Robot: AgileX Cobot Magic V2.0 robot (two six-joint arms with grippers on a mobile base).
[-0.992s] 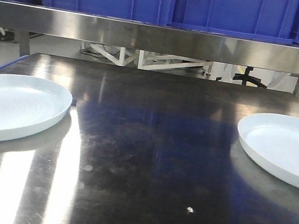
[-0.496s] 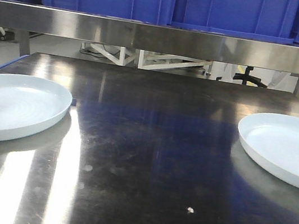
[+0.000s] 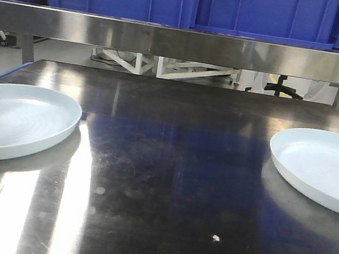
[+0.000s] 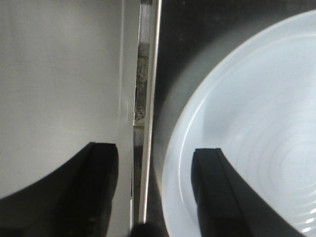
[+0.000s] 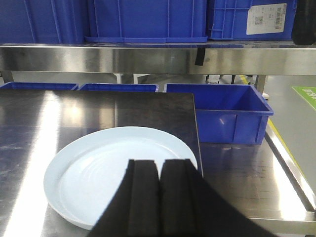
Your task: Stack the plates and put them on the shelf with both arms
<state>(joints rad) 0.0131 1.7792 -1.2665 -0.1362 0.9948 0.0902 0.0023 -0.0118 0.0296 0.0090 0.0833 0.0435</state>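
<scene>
The left gripper was seen with its jaws spread wide. Between them were framed the edge of the steel table and the outer rim of the left plate. One finger was held over the plate's ringed inner surface, just inside the rim. The other finger was held beyond the table edge, over a plain grey surface. Whether the plate was touched by the inner finger could not be told.

The right gripper was seen with its jaws brought together, pad pressed against pad. The right plate was found directly ahead of and below the fingertips, and its near rim was hidden behind them. Contact with it could not be judged. To the right of these jaws and further ahead, a blue crate was seen. Higher up and ahead, the steel shelf was seen, loaded with blue bins.

In the front-facing view, both plates were shown lying flat on the table. They were set well apart, one toward each side, with dark reflective steel between them. Each plate was cut off by the picture's edge. The shelf was seen above and behind them.
</scene>
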